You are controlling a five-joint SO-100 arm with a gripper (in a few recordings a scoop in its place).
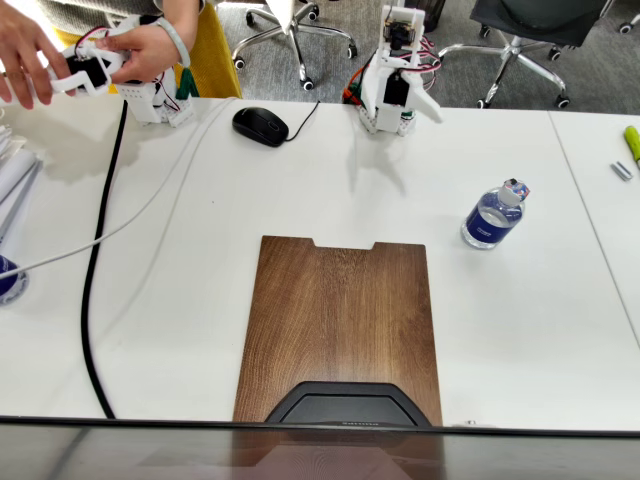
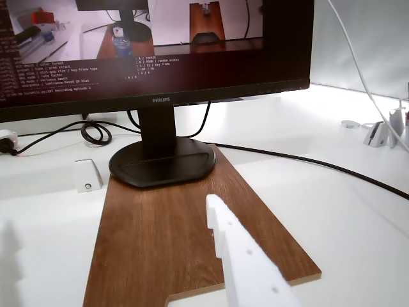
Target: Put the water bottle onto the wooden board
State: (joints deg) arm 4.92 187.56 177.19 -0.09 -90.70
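The small clear plastic water bottle (image 1: 492,218) with blue label looks light and slippery; better grasp its middle. The white claw (image 1: 418,103) grasps nothing; whether released, I cannot tell.

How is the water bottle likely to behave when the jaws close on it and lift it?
The water bottle stands upright on the table. It is taller than its base is wide, so a sideways nudge could tip it. It looks round and could then roll. Its clear plastic may be smooth, perhaps slippery, and may flex.
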